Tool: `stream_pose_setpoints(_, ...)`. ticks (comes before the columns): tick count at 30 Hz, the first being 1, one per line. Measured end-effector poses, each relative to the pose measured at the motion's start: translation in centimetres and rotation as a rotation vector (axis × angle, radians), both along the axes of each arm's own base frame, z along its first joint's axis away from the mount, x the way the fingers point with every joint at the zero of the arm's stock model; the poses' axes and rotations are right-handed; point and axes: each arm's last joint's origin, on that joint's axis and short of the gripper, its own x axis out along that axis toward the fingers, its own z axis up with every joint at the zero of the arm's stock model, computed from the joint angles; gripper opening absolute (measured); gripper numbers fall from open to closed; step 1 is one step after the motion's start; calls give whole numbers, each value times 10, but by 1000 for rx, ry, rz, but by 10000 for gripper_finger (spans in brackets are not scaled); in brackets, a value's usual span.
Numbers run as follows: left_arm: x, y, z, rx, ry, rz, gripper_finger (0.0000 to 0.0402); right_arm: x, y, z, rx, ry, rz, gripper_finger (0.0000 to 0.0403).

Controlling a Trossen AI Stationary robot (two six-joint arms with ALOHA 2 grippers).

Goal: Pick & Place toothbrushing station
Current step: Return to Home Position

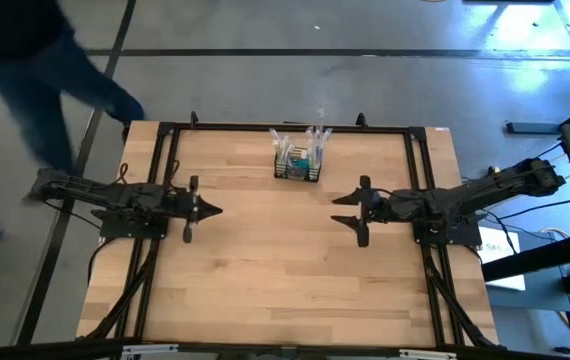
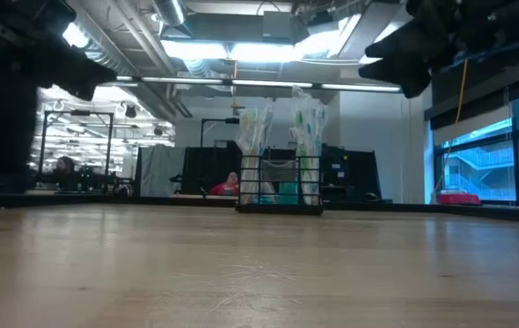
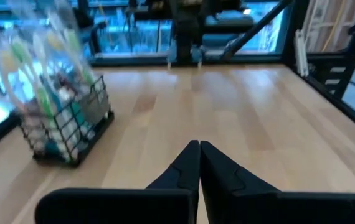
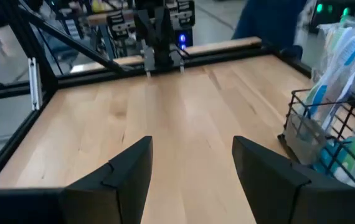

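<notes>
The toothbrushing station (image 1: 297,163), a small black wire-mesh caddy (image 2: 279,185) with toothbrushes and teal tubes standing in it, rests by its base on the wooden table near the far edge; it also shows in the left wrist view (image 3: 71,127) and the right wrist view (image 4: 327,143). My left gripper (image 1: 215,211) hangs over the table's left part, shut, its fingers (image 3: 197,163) together with nothing between them. My right gripper (image 1: 340,208) hangs over the right part, open (image 4: 193,163) and empty. Both point toward the table's middle, clear of the caddy.
A black frame rail (image 1: 295,128) runs around the tabletop. A person in dark clothes (image 1: 35,70) stands beyond the table's far left corner. Bare wood (image 1: 285,280) lies between the grippers and the near edge.
</notes>
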Motion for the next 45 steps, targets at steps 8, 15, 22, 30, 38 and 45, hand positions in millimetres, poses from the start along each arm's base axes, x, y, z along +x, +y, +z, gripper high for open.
stream_pose_setpoints(8,-5,-5,6,36,-85,-97,4,-15,-4,-17,-56,-146,20,223)
stream_pose_setpoints(15,-6,-7,7,38,-89,-121,2,-34,-15,-26,-80,-278,-19,223)
stream_pose_setpoints(22,-5,-7,3,39,-84,-122,3,-47,-23,-16,-105,-373,-58,223)
stream_pose_setpoints(30,-2,-6,-16,53,-149,-76,2,-62,-27,2,-157,-495,-81,223)
stream_pose_setpoints(38,-2,-5,-16,30,-147,-70,2,-87,-31,18,-161,-633,-116,223)
stream_pose_setpoints(45,-5,-2,-12,18,-186,31,2,-99,-33,9,-68,-548,-115,223)
